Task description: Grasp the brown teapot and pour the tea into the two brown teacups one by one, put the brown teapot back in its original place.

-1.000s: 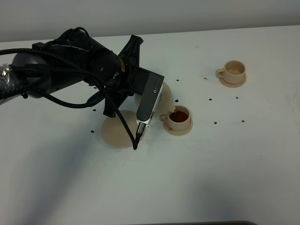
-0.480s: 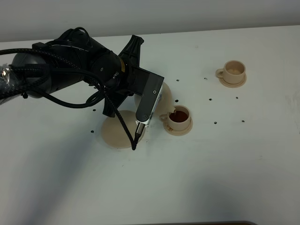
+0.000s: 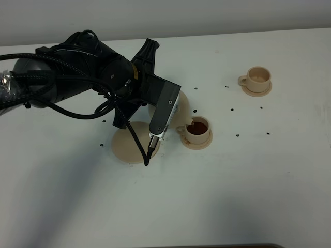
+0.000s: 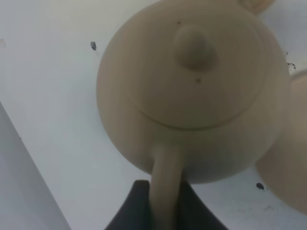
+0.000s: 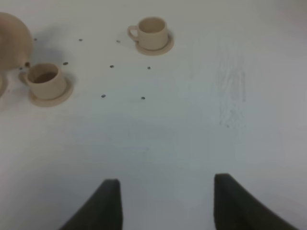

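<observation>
Grip: my left gripper pinched on teapot handle. Pot tipped, spout at near cup, frame centre. Ceramic, I judge: stiff, brittle, smooth, tea-heavy. Loop handle is safest hold. Right gripper spread, empty.

High camera looks steeply down on the whole table; both wrist cameras share the teapot, left very close.

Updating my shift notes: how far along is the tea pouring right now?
Done: the teapot is off its large saucer. In hand: the left gripper holds it by the handle, spout at the near cup, which holds dark tea. Left: the far cup looks empty; then return the teapot.
</observation>
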You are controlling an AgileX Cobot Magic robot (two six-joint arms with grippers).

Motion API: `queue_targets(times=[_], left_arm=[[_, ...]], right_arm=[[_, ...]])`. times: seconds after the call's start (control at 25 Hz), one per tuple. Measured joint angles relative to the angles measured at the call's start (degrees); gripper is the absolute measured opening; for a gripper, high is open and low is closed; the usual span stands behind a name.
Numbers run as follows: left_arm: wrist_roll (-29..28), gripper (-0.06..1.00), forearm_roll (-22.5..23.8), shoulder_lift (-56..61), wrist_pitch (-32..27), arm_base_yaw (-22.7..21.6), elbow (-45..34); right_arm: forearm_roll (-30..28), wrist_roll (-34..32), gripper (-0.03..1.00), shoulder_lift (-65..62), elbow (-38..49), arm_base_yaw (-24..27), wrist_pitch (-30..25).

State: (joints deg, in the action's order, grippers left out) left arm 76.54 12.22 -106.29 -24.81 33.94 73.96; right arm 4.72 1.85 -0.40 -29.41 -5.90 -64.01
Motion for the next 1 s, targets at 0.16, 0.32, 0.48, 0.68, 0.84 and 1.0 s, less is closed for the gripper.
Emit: queue_targets(times=[0.16, 0.32, 0.48, 0.68, 0.84, 1.0], left_arm=[[0.13, 0.13, 0.00, 0.00, 0.02, 0.00, 0.00], [0.21, 0.13, 0.00, 0.00, -0.08, 0.00, 0.85], [0.21, 0.13, 0.00, 0.00, -0.15, 0.00, 1.53], [0.21, 0.13, 0.00, 0.00, -0.26, 0.00, 1.53], [0.21, 0.13, 0.00, 0.00, -0.26, 0.00, 1.53], [0.21, 0.13, 0.00, 0.00, -0.26, 0.00, 1.53]], right_arm=[[0.00, 0.00, 0.42, 0.00, 0.00, 0.00, 0.00], [0.00, -0.06, 0.42, 0.00, 0.00, 0.00, 0.00], [0.00, -0.06, 0.42, 0.00, 0.00, 0.00, 0.00], [0.00, -0.06, 0.42, 0.00, 0.00, 0.00, 0.00], [0.00, 0.05, 0.42, 0.00, 0.00, 0.00, 0.00], [0.00, 0.00, 0.42, 0.00, 0.00, 0.00, 0.00]])
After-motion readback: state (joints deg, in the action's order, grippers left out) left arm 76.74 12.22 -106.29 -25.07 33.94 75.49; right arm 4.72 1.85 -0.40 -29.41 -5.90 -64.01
